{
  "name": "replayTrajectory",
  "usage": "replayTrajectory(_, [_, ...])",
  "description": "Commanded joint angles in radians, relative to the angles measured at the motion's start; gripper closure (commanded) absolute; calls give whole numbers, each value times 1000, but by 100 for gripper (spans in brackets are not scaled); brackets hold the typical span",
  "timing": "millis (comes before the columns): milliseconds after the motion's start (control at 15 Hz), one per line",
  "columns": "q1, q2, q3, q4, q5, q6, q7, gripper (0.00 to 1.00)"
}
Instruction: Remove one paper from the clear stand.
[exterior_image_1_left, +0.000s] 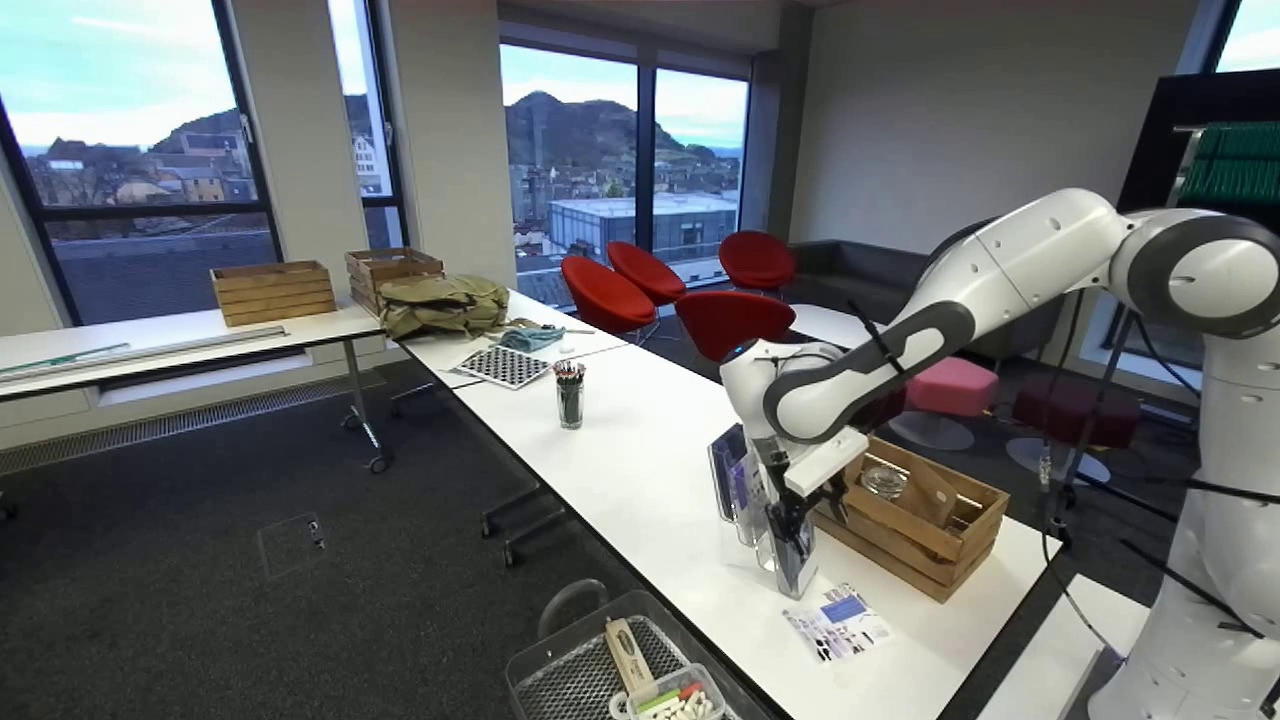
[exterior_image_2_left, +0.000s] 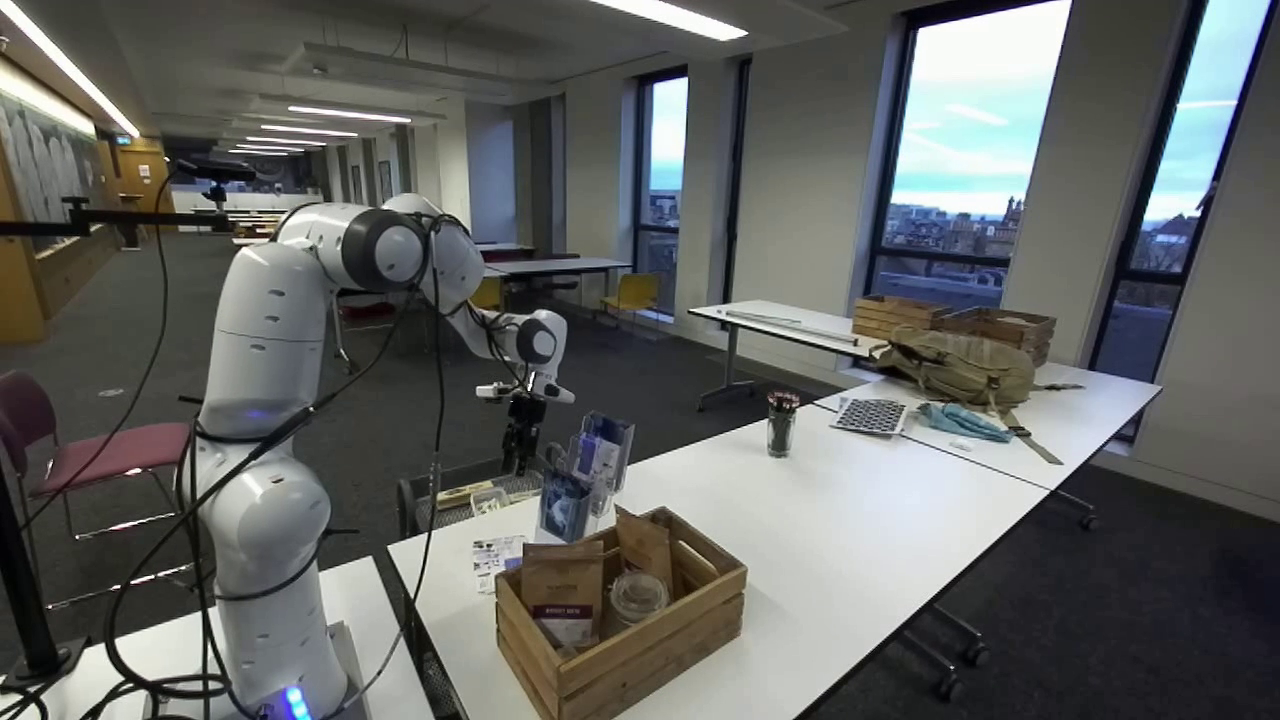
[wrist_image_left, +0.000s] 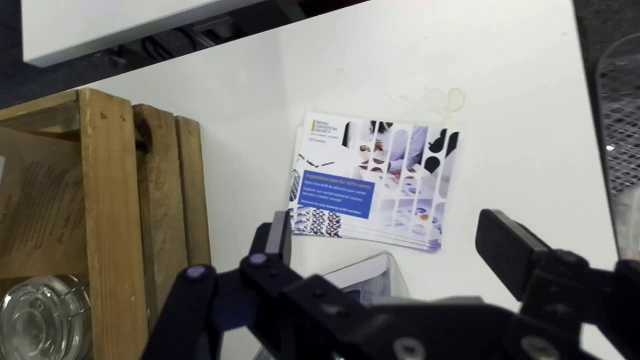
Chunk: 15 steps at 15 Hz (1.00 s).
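The clear stand stands upright on the white table, and its tiered pockets hold blue, white and dark leaflets; it also shows in an exterior view. In the wrist view a corner of the clear stand shows behind the gripper, which hides the rest. Small blue-and-white paper leaflets lie flat in a stack on the table in front of the stand; they show in both exterior views. My gripper is open, fingers wide apart, nothing between them. It points down close above the stand's front pocket.
A wooden crate with paper bags and a glass jar stands close beside the stand. A glass of pencils stands farther along the table. A mesh tray is beside the table edge. A backpack lies at the far end.
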Motion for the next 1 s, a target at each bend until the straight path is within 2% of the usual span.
replayTrajectory(0, [-41,-123,-5,-33,151,9,6,0])
replayTrajectory(267, [-89,-247,-32,-58,270,16,28,0])
replayTrajectory(667, [-164,-377,-71,-108,370,127,70,0])
replayTrajectory(800, [-183,-405,-75,-131,374,209,97,0])
replayTrajectory(867, [-175,-340,-64,-66,348,134,74,0])
replayTrajectory(933, [-180,-346,-65,-69,347,142,76,0])
